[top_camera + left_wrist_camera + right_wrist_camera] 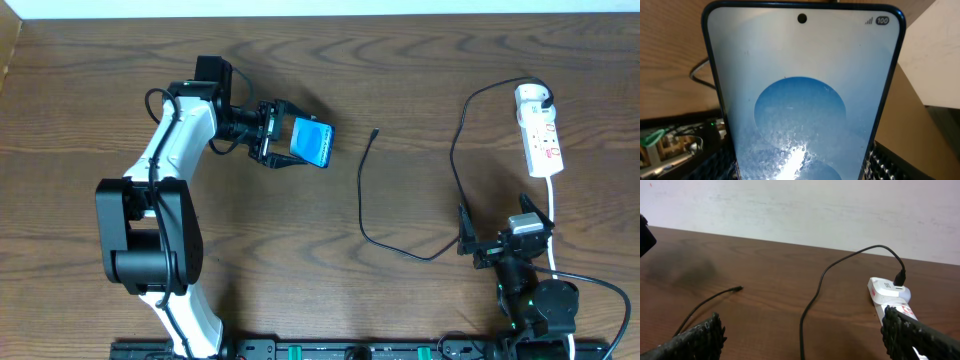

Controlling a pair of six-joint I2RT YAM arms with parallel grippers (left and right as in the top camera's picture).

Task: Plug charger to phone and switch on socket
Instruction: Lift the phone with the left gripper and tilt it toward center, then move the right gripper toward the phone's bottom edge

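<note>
Between the left fingers, clamped, stands the blue-screened, black-edged phone (right fingers spread apart).

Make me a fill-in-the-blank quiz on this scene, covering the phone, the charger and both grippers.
1. The left gripper is ___ on the phone.
2. The right gripper has its jaws ___, holding nothing.
3. The charger's plug tip lies on the ___.
4. The top corner of the phone's screen reads ___.
Missing words: shut; open; table; 100.
</note>
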